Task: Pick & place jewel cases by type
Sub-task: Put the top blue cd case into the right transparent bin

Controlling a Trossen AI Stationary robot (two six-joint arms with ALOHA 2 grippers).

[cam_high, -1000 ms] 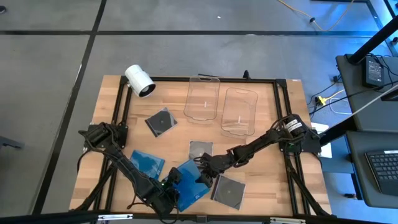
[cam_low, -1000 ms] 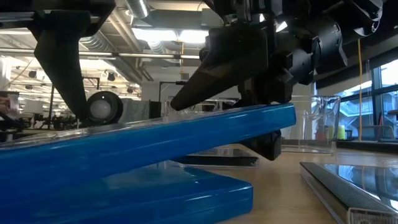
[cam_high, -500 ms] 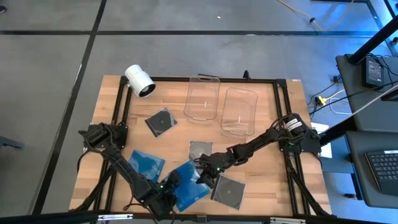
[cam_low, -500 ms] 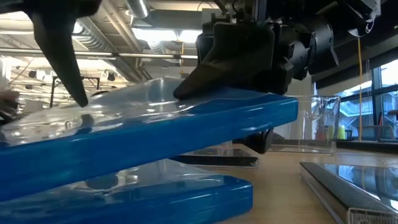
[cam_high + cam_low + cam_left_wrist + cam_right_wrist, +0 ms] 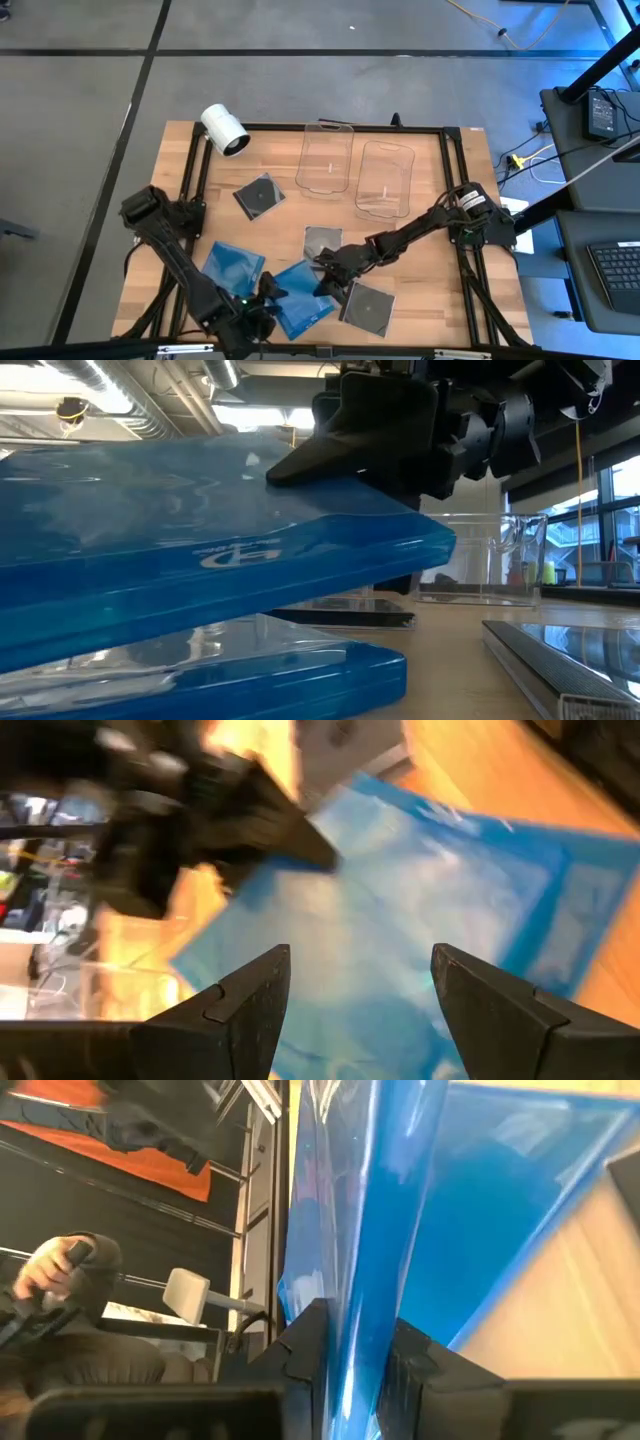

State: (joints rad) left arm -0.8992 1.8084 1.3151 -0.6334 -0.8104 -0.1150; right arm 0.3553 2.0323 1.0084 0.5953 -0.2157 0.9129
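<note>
Right gripper [image 5: 326,284] pinches the edge of a blue jewel case [image 5: 300,296], tilted, near the table's [image 5: 420,250] front edge. Left gripper [image 5: 262,305], fingers spread, holds nothing, just beside that case. Second blue jewel case [image 5: 232,265] lies flat nearby; dark jewel cases [image 5: 368,306] scattered around.

I see the wooden table [image 5: 410,250] in its black frame on a grey concrete floor [image 5: 80,140] crossed by dark seams. At the right edge of the high view stands a dark desk [image 5: 600,130] with a keyboard [image 5: 615,275], and a yellow cable [image 5: 480,15] trails across the floor at the top. In the low view, ceiling lights [image 5: 255,415] and ducts run along the top, with a tall window [image 5: 615,525] at far right
</note>
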